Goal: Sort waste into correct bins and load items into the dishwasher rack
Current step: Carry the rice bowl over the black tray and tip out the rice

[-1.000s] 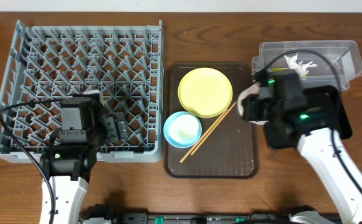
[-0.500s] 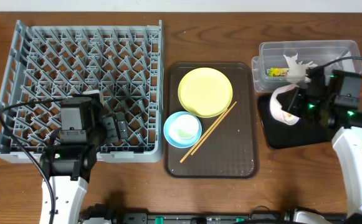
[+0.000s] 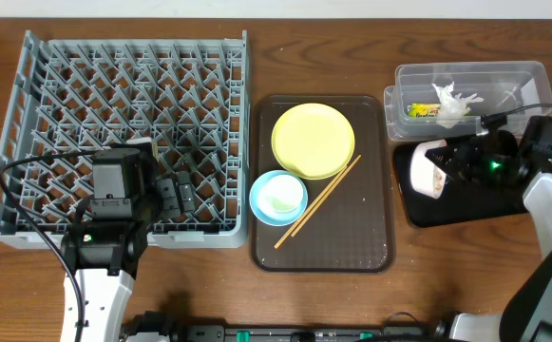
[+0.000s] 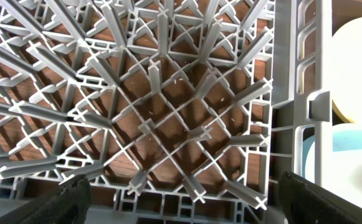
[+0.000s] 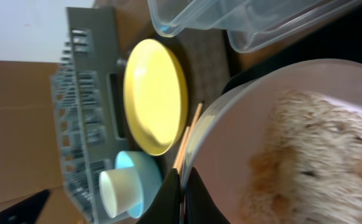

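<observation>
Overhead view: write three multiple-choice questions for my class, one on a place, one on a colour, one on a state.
1. Where does the tissue lie?
A. in the clear tub
B. on the table
C. in the rack

2. What colour is the plate on the brown tray?
A. blue
B. yellow
C. white

3. How does the right claw hold the white bowl?
A. upright
B. tipped on its side over the black tray
C. upside down

Answers:
1 A, the tissue sits inside the tub's walls.
2 B, the plate is plainly yellow.
3 B, the bowl's mouth faces sideways above the black tray.
</observation>
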Robot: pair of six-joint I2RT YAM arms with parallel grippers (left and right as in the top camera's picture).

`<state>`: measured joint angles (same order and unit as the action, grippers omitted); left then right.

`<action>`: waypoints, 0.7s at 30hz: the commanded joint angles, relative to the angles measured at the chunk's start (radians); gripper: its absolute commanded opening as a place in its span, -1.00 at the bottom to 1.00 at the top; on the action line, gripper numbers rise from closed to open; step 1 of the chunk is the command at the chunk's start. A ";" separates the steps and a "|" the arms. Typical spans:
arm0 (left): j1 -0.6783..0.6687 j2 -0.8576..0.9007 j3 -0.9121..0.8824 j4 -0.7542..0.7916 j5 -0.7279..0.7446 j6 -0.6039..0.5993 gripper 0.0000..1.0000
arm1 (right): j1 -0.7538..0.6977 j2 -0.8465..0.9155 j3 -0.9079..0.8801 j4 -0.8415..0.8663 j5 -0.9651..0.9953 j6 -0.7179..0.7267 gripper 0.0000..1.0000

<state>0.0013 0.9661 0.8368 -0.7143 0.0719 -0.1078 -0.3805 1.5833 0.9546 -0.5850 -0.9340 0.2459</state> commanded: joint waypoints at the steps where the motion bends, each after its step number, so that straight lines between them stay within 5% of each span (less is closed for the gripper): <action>1: -0.005 0.000 0.025 -0.003 0.002 -0.006 0.93 | -0.048 0.042 0.010 0.005 -0.159 -0.045 -0.98; 21: -0.005 0.000 0.024 -0.002 0.002 -0.006 0.93 | -0.276 0.378 0.010 0.175 -0.626 -0.026 -0.98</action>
<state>0.0013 0.9665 0.8368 -0.7143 0.0719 -0.1078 -0.6315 1.9148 0.9546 -0.4141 -1.4509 0.2188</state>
